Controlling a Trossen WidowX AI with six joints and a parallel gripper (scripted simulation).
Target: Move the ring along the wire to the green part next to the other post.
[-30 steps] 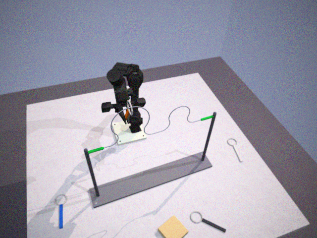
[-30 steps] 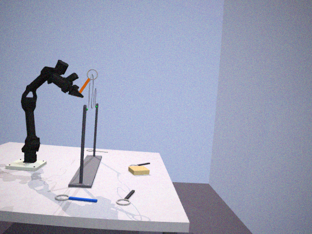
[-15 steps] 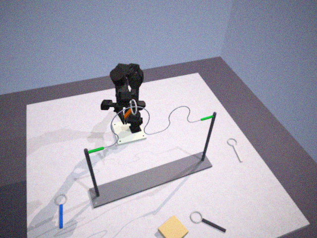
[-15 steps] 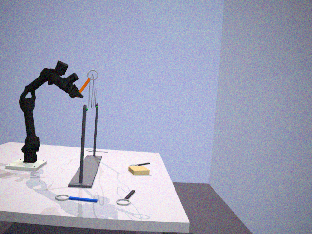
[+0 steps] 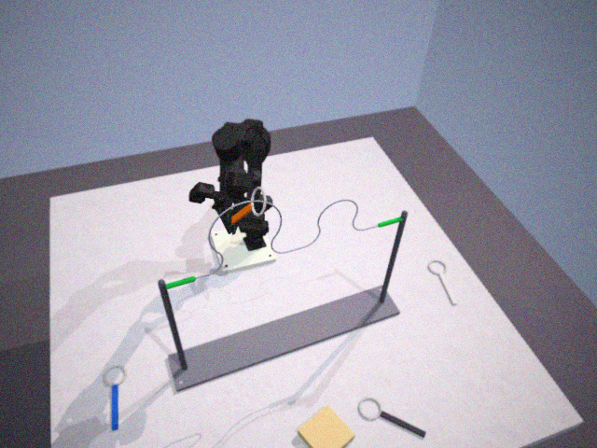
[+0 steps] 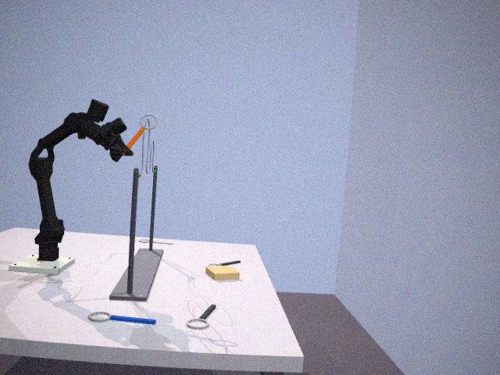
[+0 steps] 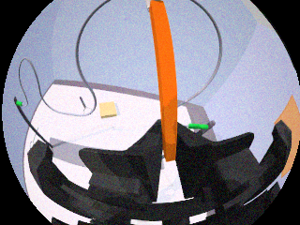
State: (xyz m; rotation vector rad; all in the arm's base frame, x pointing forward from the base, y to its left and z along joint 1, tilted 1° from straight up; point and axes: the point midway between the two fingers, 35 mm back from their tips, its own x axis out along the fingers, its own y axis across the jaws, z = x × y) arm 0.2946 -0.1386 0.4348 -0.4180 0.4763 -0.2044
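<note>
My gripper (image 5: 233,228) (image 6: 126,153) (image 7: 164,122) is shut on the lower end of the orange handle (image 5: 241,213) (image 6: 135,137) (image 7: 166,84). The handle slants up to the pale ring (image 5: 252,200) (image 6: 141,121), which is around the grey wire (image 5: 295,250) (image 6: 148,149) (image 7: 79,52) at the top of the tall hump. In the exterior view the wire's top shows inside the ring; whether they touch cannot be told. The ring is almost wholly cut off in the wrist view. One green part (image 5: 180,283) (image 7: 199,127) is at the top view's left post (image 5: 173,328); the other (image 5: 390,222) (image 7: 19,103) is at the right post (image 5: 393,260).
The dark base plate (image 5: 284,337) joins the posts. A blue-handled ring (image 5: 115,407) (image 6: 133,319), a yellow block (image 5: 326,428) (image 6: 223,273) (image 7: 108,110), a thin grey-handled ring (image 5: 446,289) and black-handled rings (image 5: 402,424) (image 6: 208,311) lie on the table.
</note>
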